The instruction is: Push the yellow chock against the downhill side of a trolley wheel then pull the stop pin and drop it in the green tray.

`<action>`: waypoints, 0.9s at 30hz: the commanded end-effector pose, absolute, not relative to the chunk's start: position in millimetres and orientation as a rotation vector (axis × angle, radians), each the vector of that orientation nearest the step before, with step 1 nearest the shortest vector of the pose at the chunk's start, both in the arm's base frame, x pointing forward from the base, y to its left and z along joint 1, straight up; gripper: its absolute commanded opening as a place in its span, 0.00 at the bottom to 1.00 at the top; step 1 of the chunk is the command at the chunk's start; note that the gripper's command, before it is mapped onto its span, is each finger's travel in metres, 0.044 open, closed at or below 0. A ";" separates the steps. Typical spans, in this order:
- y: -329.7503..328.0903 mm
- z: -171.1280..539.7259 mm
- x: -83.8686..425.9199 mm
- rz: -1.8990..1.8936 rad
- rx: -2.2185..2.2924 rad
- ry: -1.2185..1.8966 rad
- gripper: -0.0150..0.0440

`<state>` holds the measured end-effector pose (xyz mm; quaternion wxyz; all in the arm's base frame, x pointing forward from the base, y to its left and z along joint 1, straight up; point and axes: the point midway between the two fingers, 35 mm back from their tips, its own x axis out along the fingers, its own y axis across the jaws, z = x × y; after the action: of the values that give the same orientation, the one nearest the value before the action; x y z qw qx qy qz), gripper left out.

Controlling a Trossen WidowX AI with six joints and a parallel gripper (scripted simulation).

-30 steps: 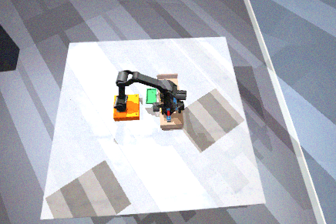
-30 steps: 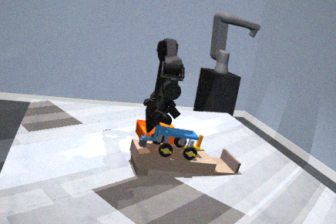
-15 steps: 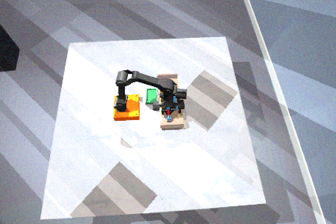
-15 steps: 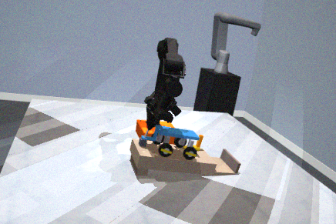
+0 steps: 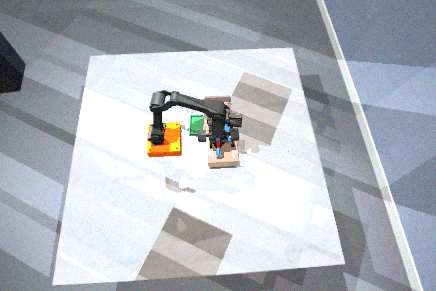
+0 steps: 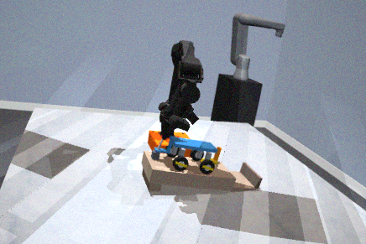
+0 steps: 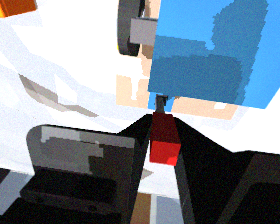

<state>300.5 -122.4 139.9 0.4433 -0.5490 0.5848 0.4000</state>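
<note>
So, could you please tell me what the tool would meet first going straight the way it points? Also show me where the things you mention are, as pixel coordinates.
Probably the small blue tab (image 5: 219, 153) (image 6: 159, 150) (image 7: 153, 103) at the trolley's (image 6: 193, 143) (image 7: 201, 75) uphill end, with the ramp (image 5: 223, 162) (image 6: 189, 179) (image 7: 126, 91) beyond, though the remaining gap is unclear.

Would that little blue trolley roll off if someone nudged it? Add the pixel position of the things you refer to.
Probably: the blue trolley (image 6: 194, 144) (image 7: 211, 65) has round wheels and stands on a ramp (image 6: 189, 180). The orange-handled chock (image 6: 218, 154) by its downhill wheels would likely resist that.

Bright glare washes out the pale tabletop (image 5: 125, 183) (image 6: 105, 220), crossed by hard-edged shadows (fine grain speckles everything).
</note>
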 end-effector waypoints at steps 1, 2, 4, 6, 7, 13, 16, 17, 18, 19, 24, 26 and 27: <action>-123.5 145.0 301.5 0.976 -1.366 1.454 0.25; -123.5 145.4 301.5 0.976 -1.366 1.454 0.25; -123.4 146.3 301.4 0.976 -1.366 1.454 0.25; -123.3 147.1 301.4 0.976 -1.366 1.454 0.25; -123.3 147.5 301.4 0.976 -1.366 1.454 0.25; -123.6 149.7 301.1 0.976 -1.366 1.454 0.25; -123.9 150.9 301.1 0.976 -1.366 1.454 0.25; -124.0 151.2 301.2 0.976 -1.366 1.454 0.25; -124.1 151.5 301.2 0.976 -1.366 1.454 0.25; -124.2 151.8 301.3 0.976 -1.366 1.454 0.25; -124.7 153.5 301.7 0.976 -1.366 1.454 0.25; -124.9 154.0 301.9 0.976 -1.366 1.454 0.25; -125.0 154.3 302.0 0.976 -1.366 1.454 0.25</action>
<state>299.6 -123.5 150.0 0.4430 -0.5479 0.5869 0.3989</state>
